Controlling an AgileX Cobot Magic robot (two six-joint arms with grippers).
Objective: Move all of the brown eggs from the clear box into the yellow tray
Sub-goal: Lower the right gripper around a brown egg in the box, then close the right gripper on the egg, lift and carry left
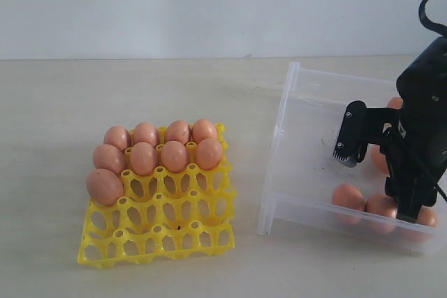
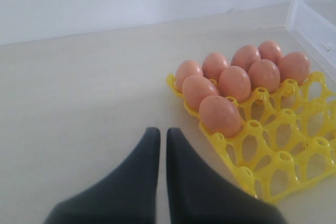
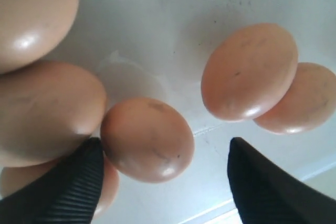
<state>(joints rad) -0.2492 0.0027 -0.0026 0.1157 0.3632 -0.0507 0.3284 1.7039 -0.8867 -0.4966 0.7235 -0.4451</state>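
the right tool [image 3: 165, 148] stands wide open inside the clear box [image 1: 279, 137] and holds nothing. one brown egg [image 3: 147, 140] lies between its fingers, close to one of them. the left tool [image 2: 158, 140] is closed and empty, near the yellow tray [image 1: 160, 235], which carries nine eggs.

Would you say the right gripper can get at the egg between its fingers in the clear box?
Probably yes: the right gripper is open with that egg between its fingers and nothing above it, though a neighbouring egg crowds one finger.
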